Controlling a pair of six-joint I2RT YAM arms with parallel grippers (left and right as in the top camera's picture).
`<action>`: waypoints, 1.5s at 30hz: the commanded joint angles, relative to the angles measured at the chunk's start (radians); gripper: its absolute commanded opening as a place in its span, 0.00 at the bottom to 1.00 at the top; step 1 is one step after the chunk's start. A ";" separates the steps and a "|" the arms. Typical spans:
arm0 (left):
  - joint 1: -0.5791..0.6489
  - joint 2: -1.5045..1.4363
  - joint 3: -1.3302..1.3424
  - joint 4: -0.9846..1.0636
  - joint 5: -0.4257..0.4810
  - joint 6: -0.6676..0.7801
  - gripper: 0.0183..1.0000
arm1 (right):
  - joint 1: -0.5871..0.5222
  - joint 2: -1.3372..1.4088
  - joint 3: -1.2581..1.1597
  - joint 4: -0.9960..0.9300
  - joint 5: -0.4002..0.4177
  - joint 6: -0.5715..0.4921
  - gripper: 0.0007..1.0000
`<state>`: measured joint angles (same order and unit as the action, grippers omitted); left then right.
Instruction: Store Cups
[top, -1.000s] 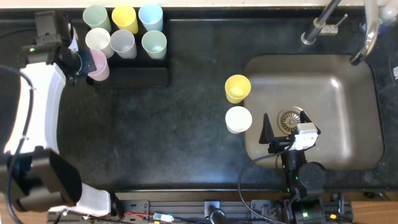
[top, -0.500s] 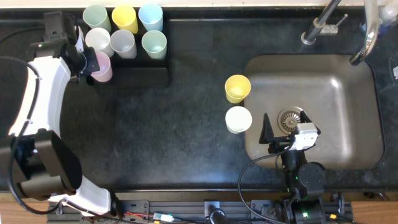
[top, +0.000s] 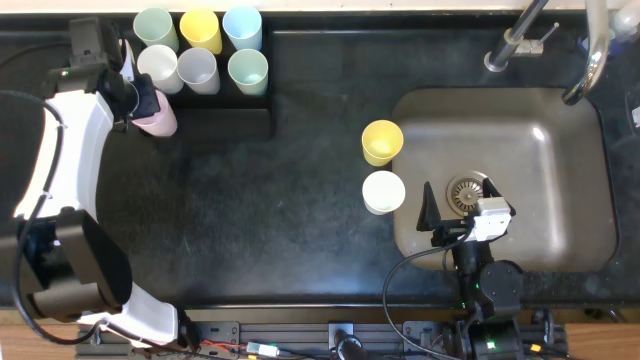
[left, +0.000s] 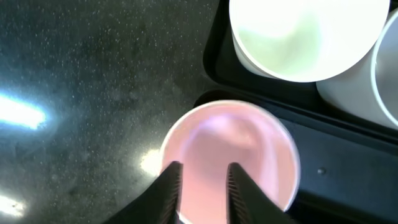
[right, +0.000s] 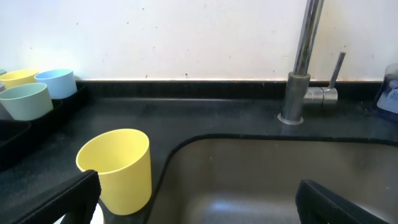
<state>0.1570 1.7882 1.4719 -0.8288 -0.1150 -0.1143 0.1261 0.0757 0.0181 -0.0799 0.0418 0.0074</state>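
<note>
Cups (top: 248, 70) fill the tray (top: 225, 122)'s back rows; the pink cup (left: 230, 155) is at its front-left corner, across the rim. The left gripper (left: 204, 169) has its fingers drawn narrow on that cup's mouth. From above, the arm hides much of the cup; the left wrist view shows its bare inside and a stored white cup (left: 298, 37) just beside. Well right of the tray stand a yellow cup (top: 382, 142) and a loose white cup (top: 383, 191), one behind the other; farther right the right gripper (right: 198, 186) gapes wide, empty.
</note>
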 joint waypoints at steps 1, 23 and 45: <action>0.000 -0.014 -0.008 0.007 0.006 0.009 0.52 | -0.002 -0.011 -0.013 0.005 0.007 0.008 1.00; -0.784 -0.171 0.323 -0.263 -0.211 -0.563 0.82 | -0.002 -0.011 -0.013 0.005 0.007 0.008 1.00; -0.964 0.288 0.354 -0.082 -0.042 -0.567 0.79 | -0.002 -0.011 -0.013 0.005 0.007 0.008 1.00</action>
<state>-0.8055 2.0403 1.7897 -0.9154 -0.1658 -0.6636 0.1257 0.0757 0.0181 -0.0795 0.0418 0.0078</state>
